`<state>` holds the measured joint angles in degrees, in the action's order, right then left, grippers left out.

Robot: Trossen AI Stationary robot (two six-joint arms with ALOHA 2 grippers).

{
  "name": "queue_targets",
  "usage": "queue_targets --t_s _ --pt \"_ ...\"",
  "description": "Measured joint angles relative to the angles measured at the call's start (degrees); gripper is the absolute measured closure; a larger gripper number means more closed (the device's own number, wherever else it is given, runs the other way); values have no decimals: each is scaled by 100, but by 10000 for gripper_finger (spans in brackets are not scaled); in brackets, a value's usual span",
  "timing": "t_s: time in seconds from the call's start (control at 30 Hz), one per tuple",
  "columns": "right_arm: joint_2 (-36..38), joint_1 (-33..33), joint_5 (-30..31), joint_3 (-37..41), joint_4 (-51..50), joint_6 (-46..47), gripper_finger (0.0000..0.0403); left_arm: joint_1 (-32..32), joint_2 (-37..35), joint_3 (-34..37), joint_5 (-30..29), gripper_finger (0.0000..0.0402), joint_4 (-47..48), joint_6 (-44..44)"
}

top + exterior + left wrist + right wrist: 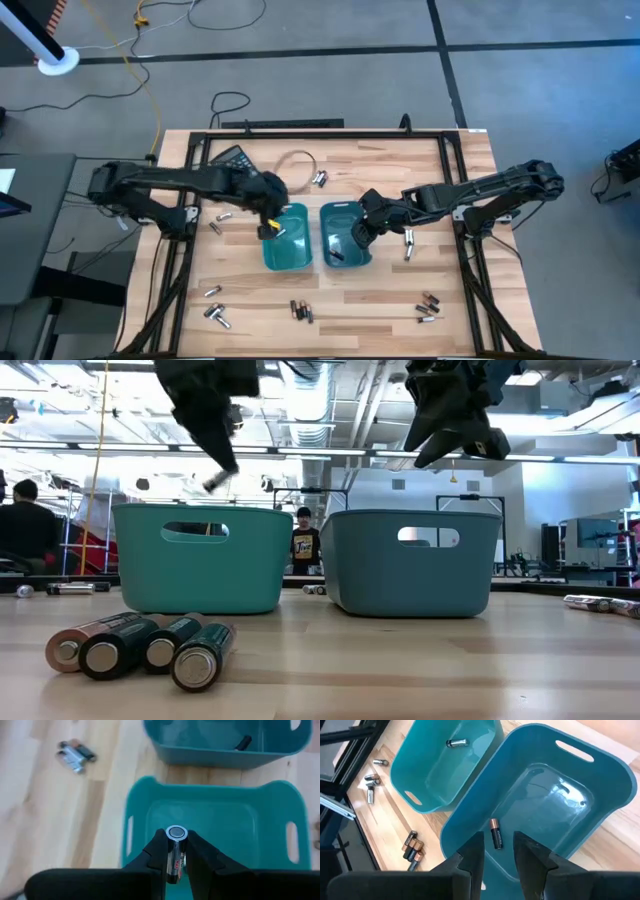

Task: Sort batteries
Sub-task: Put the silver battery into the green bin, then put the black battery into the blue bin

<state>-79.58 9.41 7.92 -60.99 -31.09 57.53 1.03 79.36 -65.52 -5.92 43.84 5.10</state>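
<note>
My left gripper [175, 855] is shut on a silvery battery [175, 851] and hovers over the left teal bin [287, 245], near the bin's left rim; the low view shows it well above that bin [200, 555]. My right gripper [497, 857] is open above the right teal bin [345, 240]. A dark battery with a copper end [495, 839] lies on that bin's floor. A silvery battery [456, 742] lies in the left bin [435, 775]. Other batteries lie loose on the table. My left gripper pinches the silvery battery by its cylindrical side [174, 862] between the two fingers. The battery lies across the fingers, and its round end cap [176, 832] pokes out between the fingertips. The fingers slant down from above, and the battery is lifted clear over the left bin.
Loose batteries lie in groups near the table's near edge [303, 312], [215, 315], [428, 305], beside the right bin [408, 243], left of the left bin [218, 222] and farther back [318, 180]. A black calculator [235, 160] and a wire loop [297, 160] lie at the far side.
</note>
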Motion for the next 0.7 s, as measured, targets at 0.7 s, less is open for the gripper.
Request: queue_targets --t_s 0.7 --pt "695 1314 117 0 -2113 2943 311 -301 1363 0 88 304 -579 210"
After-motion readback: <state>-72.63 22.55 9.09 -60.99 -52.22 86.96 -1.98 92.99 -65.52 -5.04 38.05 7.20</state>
